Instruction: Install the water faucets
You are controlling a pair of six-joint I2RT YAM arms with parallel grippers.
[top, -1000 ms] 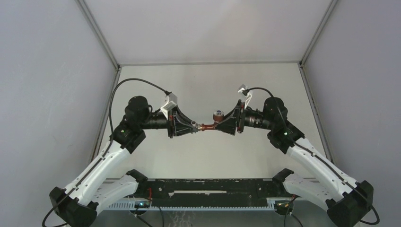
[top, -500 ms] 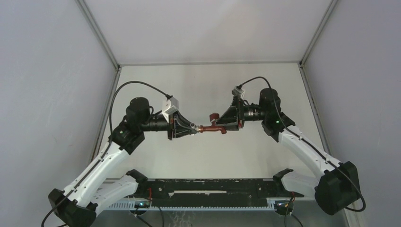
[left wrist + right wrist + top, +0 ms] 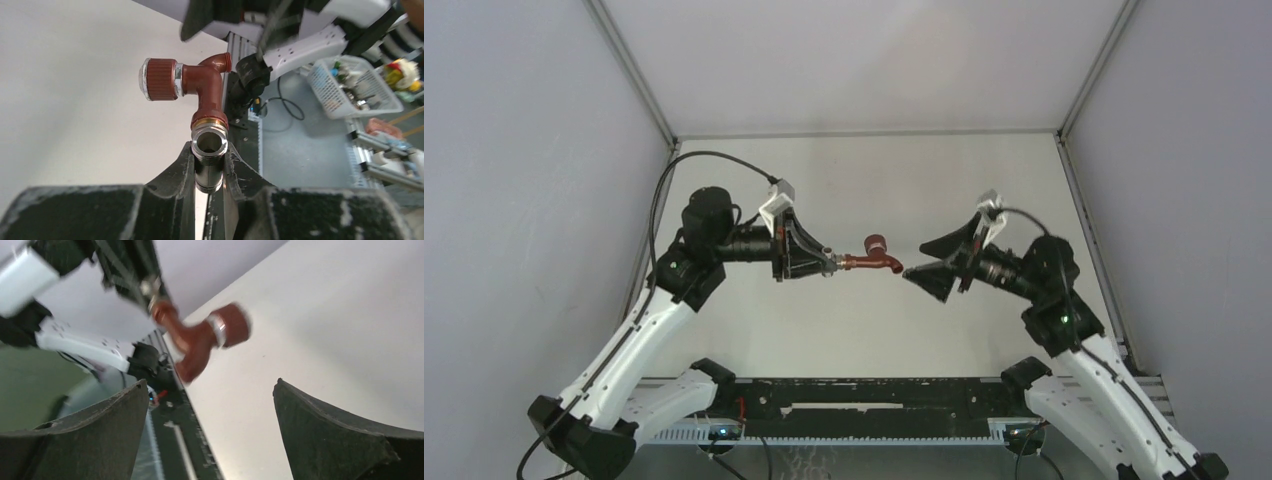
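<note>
A reddish-brown faucet [image 3: 874, 258] hangs in mid-air over the table, its knob [image 3: 159, 86] out to one side. Its pipe end joins a silvery threaded fitting [image 3: 210, 150]. My left gripper [image 3: 832, 264] is shut on that fitting, the two fingers clamped on its sides [image 3: 209, 162]. My right gripper [image 3: 915, 263] stands wide open just right of the faucet's spout and apart from it. In the right wrist view the faucet [image 3: 197, 342] is blurred, beyond and above the spread fingers [image 3: 211, 382], with nothing between them.
A black rail [image 3: 864, 410] runs along the table's near edge between the arm bases. Grey walls close in the left, right and back. In the left wrist view a white basket [image 3: 350, 85] of small items sits beyond the table.
My right gripper has opened, let go of the faucet and drawn back to the right. The faucet stays on the fitting in my left gripper, which shifted slightly up.
</note>
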